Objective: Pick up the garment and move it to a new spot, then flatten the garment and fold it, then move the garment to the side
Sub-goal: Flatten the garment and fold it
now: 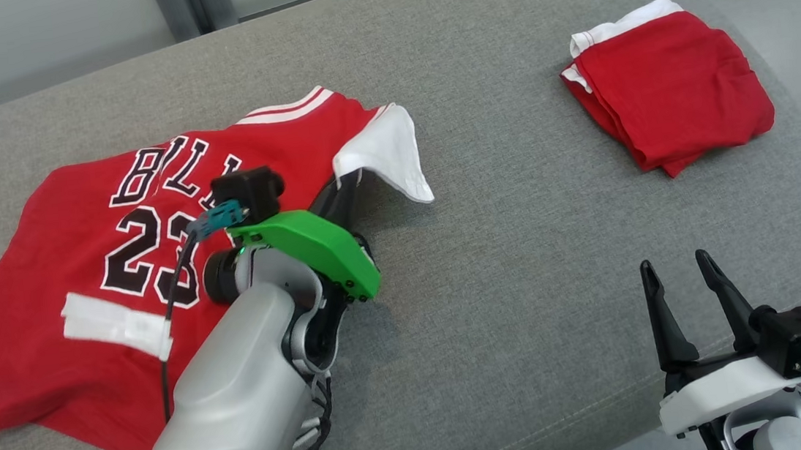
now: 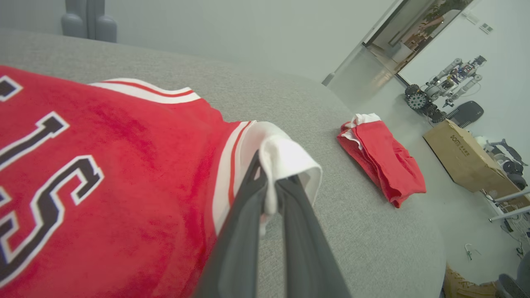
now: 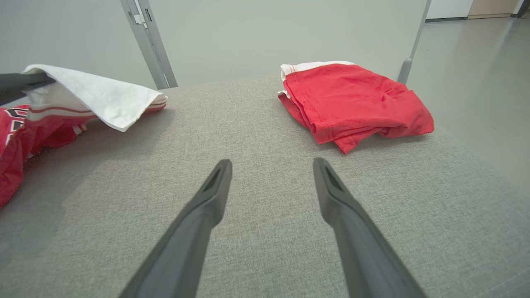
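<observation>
The garment (image 1: 83, 285) is a red jersey with black-and-white lettering and the number 23, spread on the left of the grey cushion (image 1: 507, 259). Its right edge is turned up, showing the white inside (image 1: 386, 153). My left gripper (image 1: 346, 183) is shut on that turned-up edge; in the left wrist view the two dark fingers (image 2: 248, 215) pinch the white fold (image 2: 285, 161). The lifted white flap (image 3: 95, 95) also shows at the left of the right wrist view. My right gripper (image 1: 676, 268) hovers open at the lower right, fingertips (image 3: 221, 169) spread over bare cushion, holding nothing.
A folded red garment with white trim (image 1: 667, 93) lies at the cushion's far right. The cushion's edge drops to the floor on the right. Beyond it stand a cardboard box (image 2: 463, 157) and another robot (image 2: 443, 87).
</observation>
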